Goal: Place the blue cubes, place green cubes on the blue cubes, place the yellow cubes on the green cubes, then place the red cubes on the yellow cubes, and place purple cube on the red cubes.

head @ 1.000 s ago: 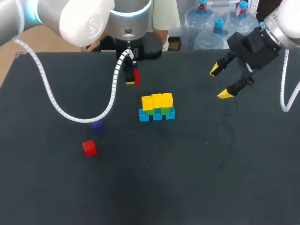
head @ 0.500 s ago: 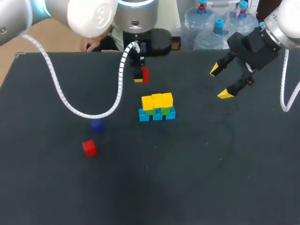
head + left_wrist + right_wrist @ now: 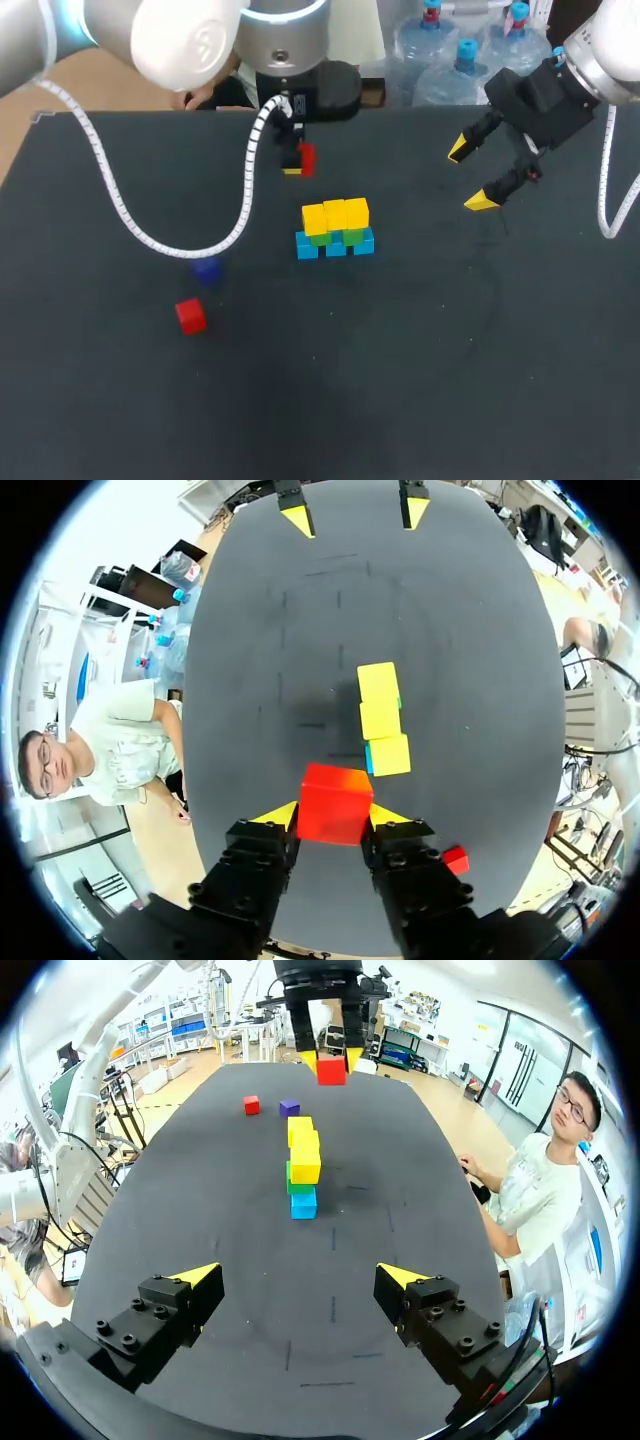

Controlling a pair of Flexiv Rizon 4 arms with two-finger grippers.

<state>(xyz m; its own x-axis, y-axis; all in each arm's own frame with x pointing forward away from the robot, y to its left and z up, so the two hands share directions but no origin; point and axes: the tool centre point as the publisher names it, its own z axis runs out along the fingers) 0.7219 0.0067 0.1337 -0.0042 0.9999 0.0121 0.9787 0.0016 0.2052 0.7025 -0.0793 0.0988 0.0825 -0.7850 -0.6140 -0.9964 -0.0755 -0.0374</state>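
My left gripper [image 3: 297, 160] is shut on a red cube [image 3: 307, 158] and hangs behind the stack, above the table. The left wrist view shows this red cube [image 3: 336, 802] pinched between both yellow tips. The stack [image 3: 335, 228] stands mid-table: a row of blue cubes [image 3: 335, 245] at the bottom, green cubes [image 3: 322, 238] over them and three yellow cubes [image 3: 335, 214] on top. A second red cube [image 3: 190, 315] and a purple cube [image 3: 206, 269] lie apart at the front left. My right gripper [image 3: 470, 175] is held open and empty at the back right, well clear of the stack [image 3: 303, 1165].
The white coiled cable [image 3: 110, 195] of my left arm droops over the table's left side, close above the purple cube. Bare dark table [image 3: 420, 370] lies in front of the stack and to its right.
My left gripper carried the red cube to the right and a little farther back, then held nearly still. The right arm and the stack have not moved.
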